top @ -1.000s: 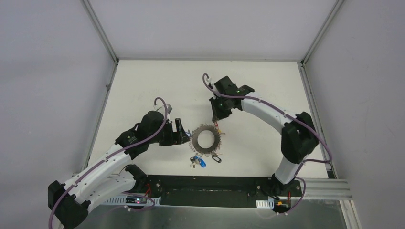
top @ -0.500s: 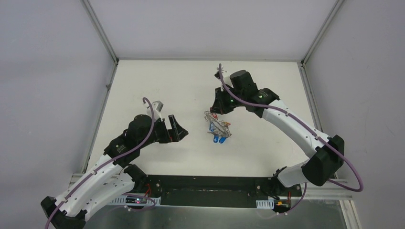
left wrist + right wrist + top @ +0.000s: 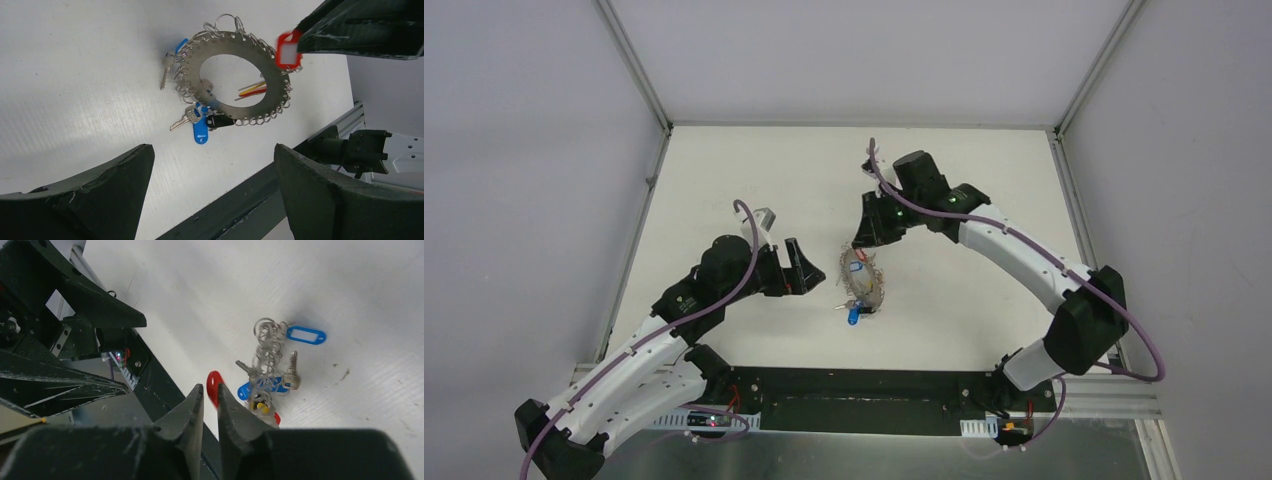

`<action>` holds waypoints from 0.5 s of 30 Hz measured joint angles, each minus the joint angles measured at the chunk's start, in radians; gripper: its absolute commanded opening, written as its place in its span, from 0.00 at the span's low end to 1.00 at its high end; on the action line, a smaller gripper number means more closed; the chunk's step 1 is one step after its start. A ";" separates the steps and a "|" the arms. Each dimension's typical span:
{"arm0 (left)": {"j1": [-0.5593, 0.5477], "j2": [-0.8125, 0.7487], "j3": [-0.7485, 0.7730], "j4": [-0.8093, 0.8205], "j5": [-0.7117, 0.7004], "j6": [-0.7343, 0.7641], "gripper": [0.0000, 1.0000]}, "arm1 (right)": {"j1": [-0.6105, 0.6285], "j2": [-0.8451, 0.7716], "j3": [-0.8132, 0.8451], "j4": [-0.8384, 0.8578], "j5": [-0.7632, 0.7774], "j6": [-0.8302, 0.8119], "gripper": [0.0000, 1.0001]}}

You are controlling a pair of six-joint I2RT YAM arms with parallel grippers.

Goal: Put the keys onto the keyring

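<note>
The keyring [image 3: 861,275] is a grey metal ring with many wire loops. It hangs tilted below my right gripper [image 3: 865,238]. In the left wrist view the keyring [image 3: 274,95] faces the camera, with a red tag [image 3: 288,50] at its rim against the right finger. In the right wrist view my right gripper [image 3: 210,388] is shut, with the red tag [image 3: 214,385] at its tips and the keyring edge-on beyond. A blue-tagged key [image 3: 200,131] dangles from the rim. My left gripper [image 3: 809,268] is open and empty, just left of the ring.
The black base rail [image 3: 864,385] runs along the near table edge, also seen in the left wrist view [image 3: 240,210]. Other tags hang on the ring: a black one [image 3: 220,121], a blue frame tag [image 3: 306,335] and a yellow piece [image 3: 262,407].
A second ago the ring lay flat on the table with the left gripper at its edge. The right gripper has lifted it. The left gripper has let go and drawn back.
</note>
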 measured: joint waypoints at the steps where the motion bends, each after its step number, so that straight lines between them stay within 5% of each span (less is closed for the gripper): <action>1: 0.000 0.002 0.000 0.000 0.000 0.000 0.92 | 0.001 0.022 0.000 0.005 -0.031 0.014 0.26; 6: 0.000 0.000 -0.001 0.001 -0.001 0.000 0.92 | 0.015 0.081 -0.022 0.050 -0.150 0.066 0.57; 15: 0.000 -0.015 -0.018 -0.003 -0.001 -0.010 0.93 | 0.021 0.056 -0.049 0.094 -0.191 0.072 0.64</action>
